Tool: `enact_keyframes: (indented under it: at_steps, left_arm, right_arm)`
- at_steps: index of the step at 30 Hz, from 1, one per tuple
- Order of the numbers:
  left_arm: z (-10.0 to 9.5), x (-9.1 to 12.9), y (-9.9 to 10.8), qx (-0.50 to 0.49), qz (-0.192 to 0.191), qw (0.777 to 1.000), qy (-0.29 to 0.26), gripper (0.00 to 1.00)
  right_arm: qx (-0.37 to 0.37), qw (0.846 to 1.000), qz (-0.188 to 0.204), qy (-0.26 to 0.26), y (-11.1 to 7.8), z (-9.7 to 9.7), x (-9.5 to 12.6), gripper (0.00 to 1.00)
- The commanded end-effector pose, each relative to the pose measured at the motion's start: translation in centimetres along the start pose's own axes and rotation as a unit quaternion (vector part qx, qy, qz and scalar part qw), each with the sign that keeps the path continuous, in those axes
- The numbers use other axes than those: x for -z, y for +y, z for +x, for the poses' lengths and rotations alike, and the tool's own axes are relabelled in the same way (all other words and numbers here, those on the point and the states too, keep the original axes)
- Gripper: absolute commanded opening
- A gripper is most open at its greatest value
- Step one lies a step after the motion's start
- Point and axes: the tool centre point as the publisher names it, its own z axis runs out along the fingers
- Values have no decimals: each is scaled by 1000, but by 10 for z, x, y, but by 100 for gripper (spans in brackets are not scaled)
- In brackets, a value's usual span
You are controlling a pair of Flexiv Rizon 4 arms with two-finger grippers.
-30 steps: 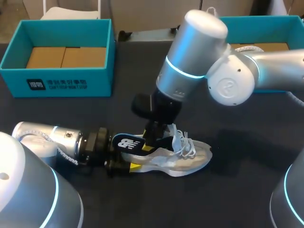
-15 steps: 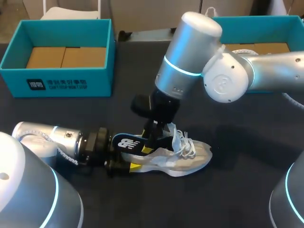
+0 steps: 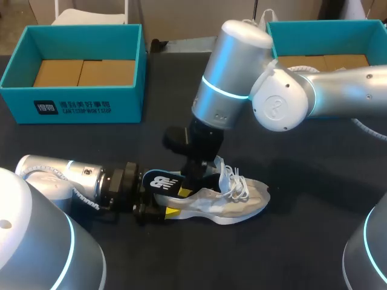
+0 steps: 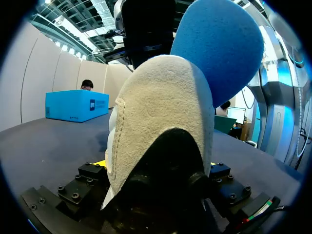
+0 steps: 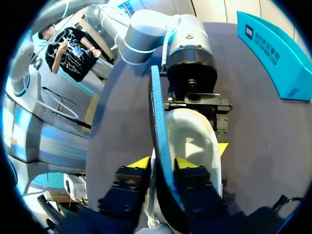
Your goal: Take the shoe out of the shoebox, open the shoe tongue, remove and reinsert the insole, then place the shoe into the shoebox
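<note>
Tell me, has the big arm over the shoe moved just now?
Yes. The right arm has swung slightly left, away from the right shoebox toward the left shoebox.

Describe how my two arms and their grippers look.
The left arm and right arm are silver-grey cylinders with rounded joints and glowing cyan rings, each ending in a black wrist block. The left gripper and right gripper are black and bolted, with yellow tips.
</note>
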Motion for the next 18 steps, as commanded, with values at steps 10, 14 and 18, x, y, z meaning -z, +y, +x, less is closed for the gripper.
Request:
enact_keyframes:
  at_steps: [10,14,18]
  left_arm:
    - [0,0,0,0,0,1000,-1,0]
    - [0,0,0,0,0,1000,-1,0]
    - [0,0,0,0,0,1000,-1,0]
  right_arm:
    - [38,998,-57,-4,23,7,21,0]
    - [42,995,-87,3,32,9,28,0]
    - [42,995,-87,3,32,9,28,0]
